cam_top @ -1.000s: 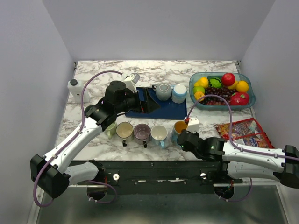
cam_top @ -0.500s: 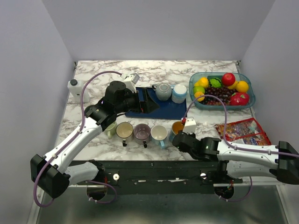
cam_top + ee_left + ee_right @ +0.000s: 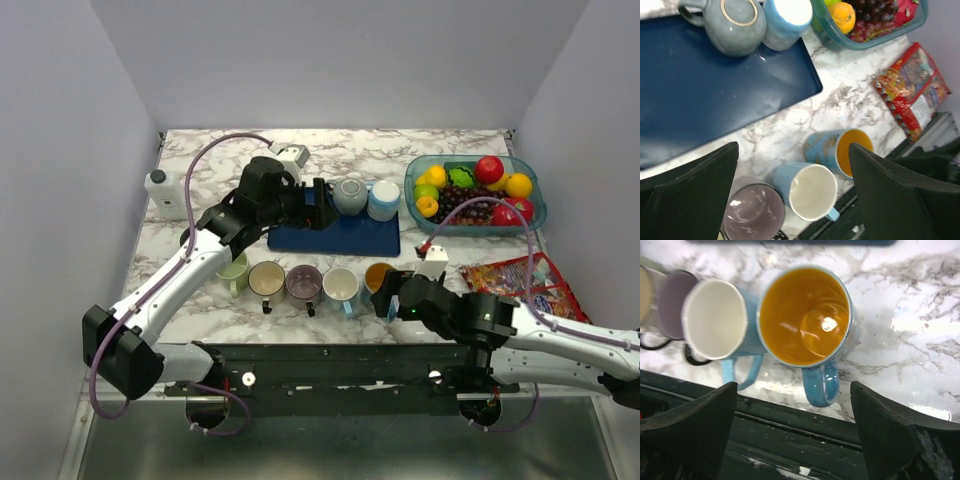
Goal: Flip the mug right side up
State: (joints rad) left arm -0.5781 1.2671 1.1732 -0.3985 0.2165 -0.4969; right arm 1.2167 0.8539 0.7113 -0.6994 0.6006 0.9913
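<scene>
A blue mug with an orange inside [image 3: 805,315] [image 3: 380,274] stands upright at the right end of a row of upright mugs near the table's front edge. My right gripper [image 3: 795,440] [image 3: 388,300] is open just in front of its handle, touching nothing. Two mugs stand upside down on the dark blue tray [image 3: 340,235]: a grey one [image 3: 350,195] [image 3: 735,22] and a light blue one [image 3: 383,200] [image 3: 787,20]. Just left of the grey mug, my left gripper [image 3: 318,205] [image 3: 795,200] hovers open and empty above the tray.
The row also holds a light blue mug [image 3: 340,287], a purple one [image 3: 304,283], a cream one [image 3: 267,278] and a green one [image 3: 235,268]. A fruit bowl [image 3: 520,215] sits at the back right, a snack bag [image 3: 520,280] below it, a white bottle [image 3: 160,190] far left.
My right gripper has opened, let go of the blue and orange mug and risen a little. The left gripper has stayed near the grey mug.
</scene>
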